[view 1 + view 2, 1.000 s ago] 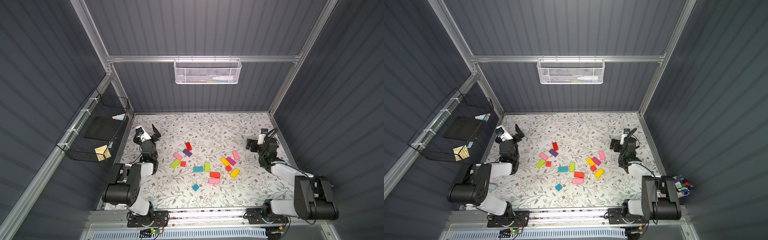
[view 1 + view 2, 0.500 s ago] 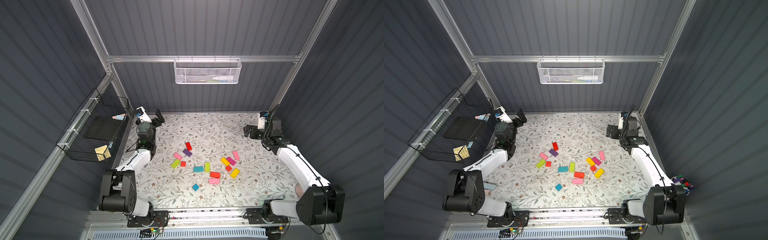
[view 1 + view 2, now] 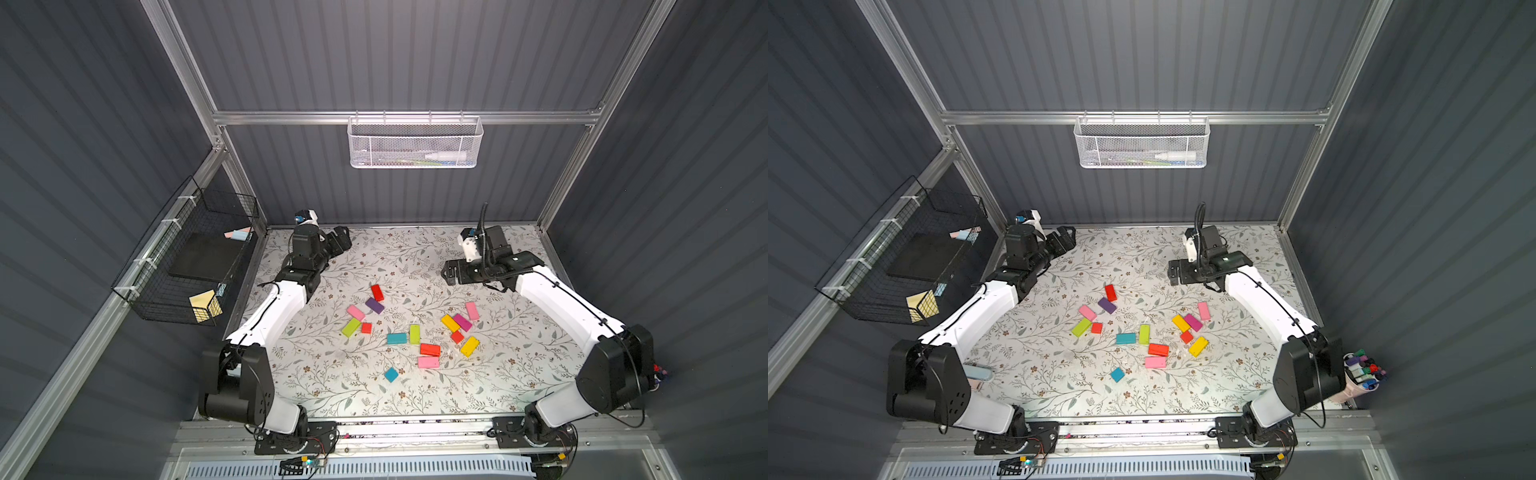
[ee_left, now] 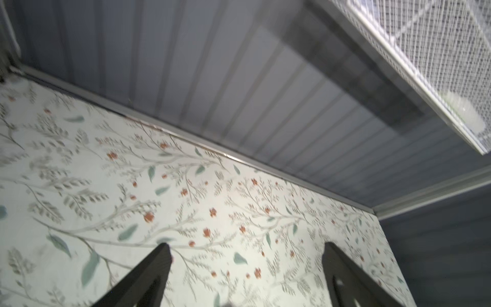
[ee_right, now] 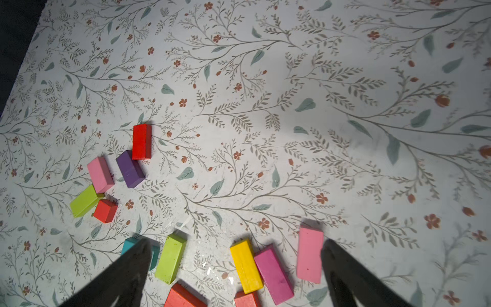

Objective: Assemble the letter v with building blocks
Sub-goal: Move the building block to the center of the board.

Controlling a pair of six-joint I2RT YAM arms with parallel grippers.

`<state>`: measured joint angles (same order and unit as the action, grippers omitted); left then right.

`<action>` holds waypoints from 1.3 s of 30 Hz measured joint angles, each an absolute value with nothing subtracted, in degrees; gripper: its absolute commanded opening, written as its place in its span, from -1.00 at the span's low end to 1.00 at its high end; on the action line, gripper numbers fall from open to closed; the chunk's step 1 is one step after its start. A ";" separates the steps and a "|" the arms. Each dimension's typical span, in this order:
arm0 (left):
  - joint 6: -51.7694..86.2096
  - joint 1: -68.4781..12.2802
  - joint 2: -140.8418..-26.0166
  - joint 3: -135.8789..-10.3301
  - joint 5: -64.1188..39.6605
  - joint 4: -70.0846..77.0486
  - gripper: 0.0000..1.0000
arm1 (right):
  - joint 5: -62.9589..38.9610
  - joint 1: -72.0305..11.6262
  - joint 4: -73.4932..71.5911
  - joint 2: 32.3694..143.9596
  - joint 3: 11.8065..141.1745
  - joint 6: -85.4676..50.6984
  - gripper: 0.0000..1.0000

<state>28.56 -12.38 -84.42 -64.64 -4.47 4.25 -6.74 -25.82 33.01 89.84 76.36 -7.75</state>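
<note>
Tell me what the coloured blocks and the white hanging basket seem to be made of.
Building blocks: likely painted wood or solid plastic, matte; flat dull faces, crisp edges, no glare. White mesh basket: probably coated metal; fine see-through grid, wire rim.

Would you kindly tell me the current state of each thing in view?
left gripper: open, empty
right gripper: open, empty
building blocks: lying flat, scattered, no V yet
white mesh basket: hanging, bottle inside
black wire basket: hanging on the side wall

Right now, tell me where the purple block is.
In both top views the purple block lies left of centre, between a long red block and a pink block.
</note>
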 measured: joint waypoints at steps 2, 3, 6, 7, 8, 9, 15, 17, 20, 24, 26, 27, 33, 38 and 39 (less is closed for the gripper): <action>31.33 -14.66 -83.61 -64.40 -4.62 2.70 0.79 | -6.92 -27.70 33.01 92.09 77.71 -7.99 0.98; 32.95 -15.79 -83.24 -64.07 -4.97 2.11 0.77 | -7.11 -28.67 33.01 93.30 78.46 -8.14 0.98; 38.63 -16.75 -82.41 -62.43 -5.91 0.97 0.70 | -7.31 -30.89 32.99 95.98 79.90 -8.19 0.98; 40.99 -16.84 -82.15 -61.58 -6.39 0.95 0.65 | -7.33 -31.40 32.93 96.49 80.05 -8.16 0.98; 43.03 -16.84 -82.00 -60.99 -6.70 0.82 0.63 | -7.33 -31.70 32.95 96.73 80.12 -8.19 0.98; 45.50 -16.84 -81.95 -60.47 -7.11 0.19 0.54 | -7.33 -31.94 32.91 96.95 80.14 -8.19 0.98; 55.46 -17.10 -86.43 -64.62 -7.55 -9.04 0.48 | -7.33 -31.92 32.69 97.03 80.14 -8.38 0.98; 57.80 -17.21 -90.45 -67.92 -7.73 -12.21 0.44 | -7.38 -31.94 32.53 97.03 80.12 -8.60 0.98; 61.10 -17.21 -95.66 -69.38 -8.03 -16.08 0.28 | -7.53 -31.94 31.90 97.03 79.79 -8.97 0.98; 63.64 -17.21 -101.08 -70.19 -6.11 -24.43 0.50 | -7.81 -31.94 30.87 97.03 78.94 -9.34 0.98; 64.36 -17.21 -102.21 -71.59 -5.41 -27.64 0.47 | -8.25 -31.94 30.65 97.08 78.61 -9.56 0.98; 64.62 -17.21 -102.43 -72.62 -5.28 -29.10 0.46 | -8.60 -31.97 30.41 97.12 78.48 -9.69 0.98; 64.86 -17.21 -102.52 -80.09 -3.11 -35.09 0.44 | -9.56 -32.93 28.97 98.72 77.97 -9.96 0.98; 63.96 -17.21 -102.85 -83.35 -0.93 -37.34 0.38 | -10.09 -33.89 27.77 99.90 77.67 -10.04 0.98; 63.77 -17.21 -103.24 -83.57 -0.49 -37.95 0.38 | -10.13 -33.98 27.49 99.90 77.52 -10.09 0.98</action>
